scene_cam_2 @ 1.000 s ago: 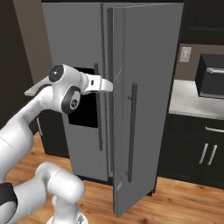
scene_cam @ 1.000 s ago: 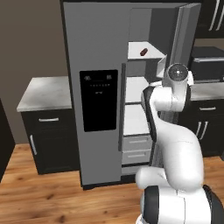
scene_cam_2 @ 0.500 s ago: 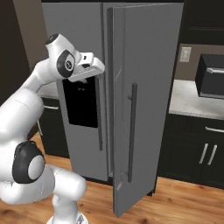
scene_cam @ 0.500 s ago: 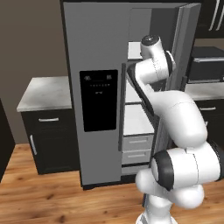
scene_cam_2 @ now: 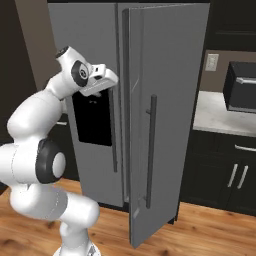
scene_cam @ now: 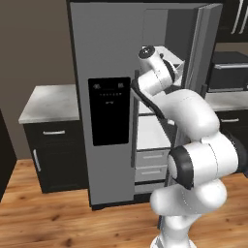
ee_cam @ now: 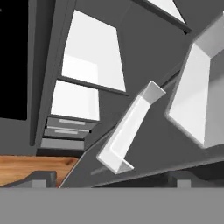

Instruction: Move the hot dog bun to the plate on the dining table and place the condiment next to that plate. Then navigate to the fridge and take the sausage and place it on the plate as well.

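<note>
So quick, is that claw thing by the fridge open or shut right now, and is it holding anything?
Gripper: open, holding nothing; it points into the open fridge.

My arm (scene_cam: 193, 126): glossy white rounded shells, dark grey joint bands, black-ringed cap at 12 o'clock; white hand housing.

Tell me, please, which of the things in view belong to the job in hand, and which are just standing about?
For the job:
- fridge, right door open, white shelves showing
- claw, open, aimed into the fridge

Just there:
- microwave on the counter
- cabinet left of the fridge
- wood floor

The sausage cannot be made out right now.
</note>
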